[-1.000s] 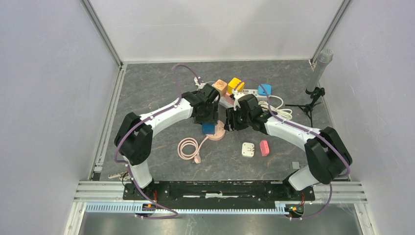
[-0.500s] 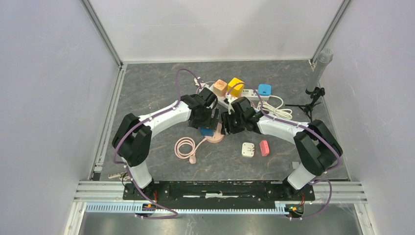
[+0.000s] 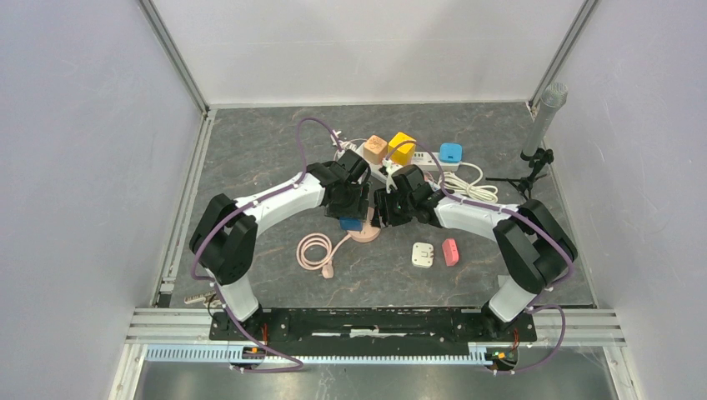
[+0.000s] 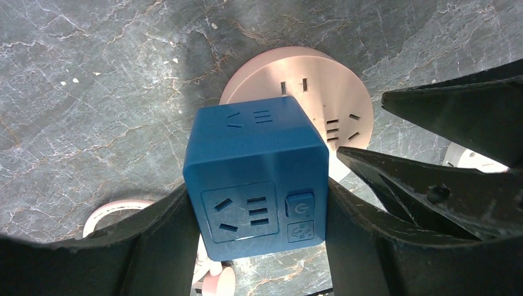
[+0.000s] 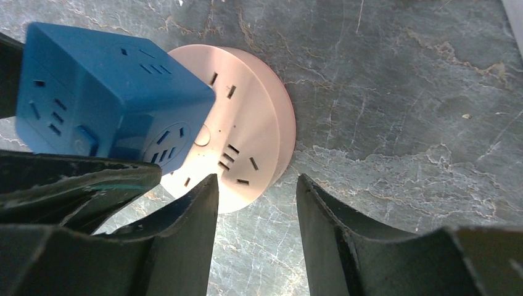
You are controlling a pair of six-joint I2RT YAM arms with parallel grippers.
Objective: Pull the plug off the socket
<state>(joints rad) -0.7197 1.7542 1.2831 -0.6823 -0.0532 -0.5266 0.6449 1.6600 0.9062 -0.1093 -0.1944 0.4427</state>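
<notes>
- Our left gripper (image 4: 259, 206) has its black fingers flat against two opposite sides of the blue plastic cube-shaped plug (image 4: 256, 163). We'd call that a proper grip.
- The plug sits on the round pink plastic socket disc (image 4: 321, 80), off toward one edge, and looks fully seated.
- Our right gripper (image 5: 256, 209) has its jaws parted astride the disc's rim. One finger is over the top face and the other just outside the edge, with a sliver of gap, so it isn't pinching.
- Our take: get the right side bearing firmly on the disc before pulling, or the disc will probably come up with the plug.
- Pull straight along the pins with no twisting, since an off-centre plug will likely try to tip the disc.
- The coiled pink cord (image 3: 315, 250) lies nearby on the dark marbled tabletop (image 3: 250, 142), so we'd keep clear of it.
</notes>
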